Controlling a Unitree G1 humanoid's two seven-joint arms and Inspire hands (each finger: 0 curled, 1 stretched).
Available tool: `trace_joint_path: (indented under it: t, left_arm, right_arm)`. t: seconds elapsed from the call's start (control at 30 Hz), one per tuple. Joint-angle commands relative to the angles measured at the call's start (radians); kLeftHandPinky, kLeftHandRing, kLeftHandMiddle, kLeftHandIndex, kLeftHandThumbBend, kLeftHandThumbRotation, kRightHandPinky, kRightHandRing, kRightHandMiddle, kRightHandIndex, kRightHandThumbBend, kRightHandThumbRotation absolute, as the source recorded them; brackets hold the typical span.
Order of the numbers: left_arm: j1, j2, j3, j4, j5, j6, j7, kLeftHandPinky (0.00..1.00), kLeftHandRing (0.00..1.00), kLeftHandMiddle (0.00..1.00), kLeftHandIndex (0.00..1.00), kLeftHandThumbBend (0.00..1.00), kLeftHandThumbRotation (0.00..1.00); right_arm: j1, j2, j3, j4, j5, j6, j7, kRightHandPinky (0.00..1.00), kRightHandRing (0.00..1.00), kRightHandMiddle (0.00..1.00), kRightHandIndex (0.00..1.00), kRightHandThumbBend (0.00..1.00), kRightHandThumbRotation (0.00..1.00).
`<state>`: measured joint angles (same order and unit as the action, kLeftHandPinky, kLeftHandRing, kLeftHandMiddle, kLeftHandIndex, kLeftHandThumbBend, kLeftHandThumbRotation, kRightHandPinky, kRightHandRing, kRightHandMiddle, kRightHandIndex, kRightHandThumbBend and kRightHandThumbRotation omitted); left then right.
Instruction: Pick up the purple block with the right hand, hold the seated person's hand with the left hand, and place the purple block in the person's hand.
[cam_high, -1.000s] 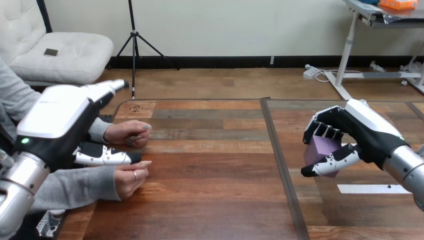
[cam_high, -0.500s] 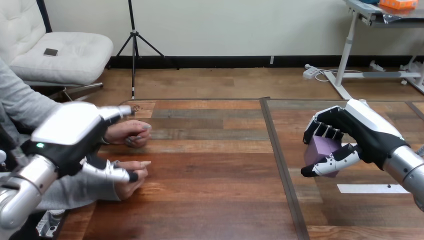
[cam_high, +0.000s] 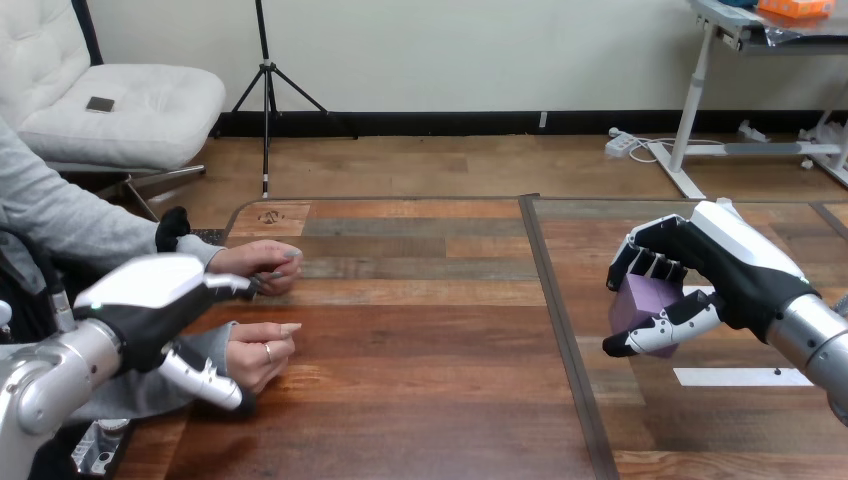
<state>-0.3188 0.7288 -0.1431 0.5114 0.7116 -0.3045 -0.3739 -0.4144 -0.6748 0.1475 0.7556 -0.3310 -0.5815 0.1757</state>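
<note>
Right hand (cam_high: 722, 272) is clenched around the purple block (cam_high: 643, 300) over the right side of the table (cam_high: 420, 340). Left hand (cam_high: 150, 305) is spread open either side of the person's nearer hand (cam_high: 260, 355), not gripping, so this looks like step 2. Next up: close it gently, then carry the block across.

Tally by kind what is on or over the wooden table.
1 purple cube-shaped block
2 robot hands: left hand, right hand
2 person's hands: person's farther hand, person's nearer hand
2 white flat strips
Total: 7
</note>
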Motion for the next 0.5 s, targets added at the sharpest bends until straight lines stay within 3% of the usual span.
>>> trace_joint_path:
  t: [0.0,0.3,0.47]
  left_arm:
    - [-0.105,0.010,-0.010,0.037,-0.034,0.048,-0.035,0.90,0.90,0.91,0.89,1.00,0.38]
    - [-0.131,0.007,-0.031,0.066,-0.038,0.135,-0.076,0.87,0.92,0.92,0.90,1.00,0.37]
    - [-0.134,0.010,-0.044,0.062,-0.025,0.177,-0.070,0.82,0.92,0.92,0.90,1.00,0.35]
  right_arm:
    - [-0.032,-0.012,-0.037,-0.037,0.013,-0.004,-0.020,0.35,0.37,0.42,0.43,0.83,0.00]
    - [-0.030,-0.014,-0.040,-0.034,0.017,-0.003,-0.017,0.35,0.37,0.42,0.43,0.83,0.00]
    - [-0.026,-0.015,-0.042,-0.040,0.017,0.010,-0.016,0.35,0.38,0.42,0.43,0.83,0.00]
